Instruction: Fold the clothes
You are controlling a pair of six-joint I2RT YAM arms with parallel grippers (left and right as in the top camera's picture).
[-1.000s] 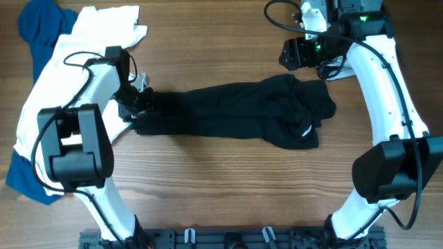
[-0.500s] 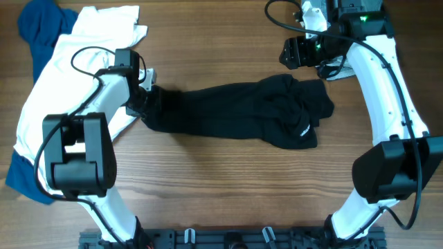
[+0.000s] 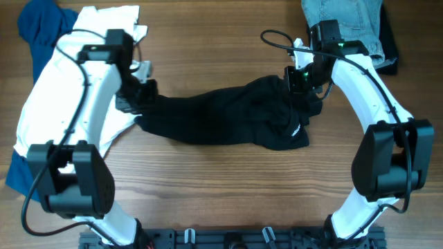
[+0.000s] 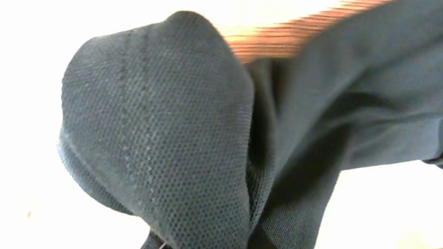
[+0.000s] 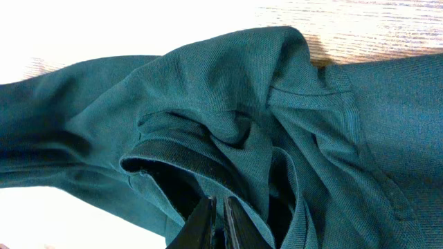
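A: Since the dark shirt (image 3: pixel 221 117) lies bunched across the middle of the bench (image 3: pixel 221 197), how will it handle?

B: Soft, light, limp knit; it should sag wherever unsupported. Take seams or collar, not loose folds. The right end effector (image 5: pixel 217 216) is pressed together at the collar fold; the left end effector (image 3: pixel 141 93) is buried in cloth, so I cannot tell.

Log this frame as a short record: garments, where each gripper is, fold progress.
being folded: dark shirt, crumpled lengthwise across the table
left gripper: at the shirt's left end, fingers hidden by bunched cloth, seems to grip it
right gripper: fingers nearly together at the collar folds, right end
other garments: white garment and blue garment at left; jeans top right
progress: no fold made yet
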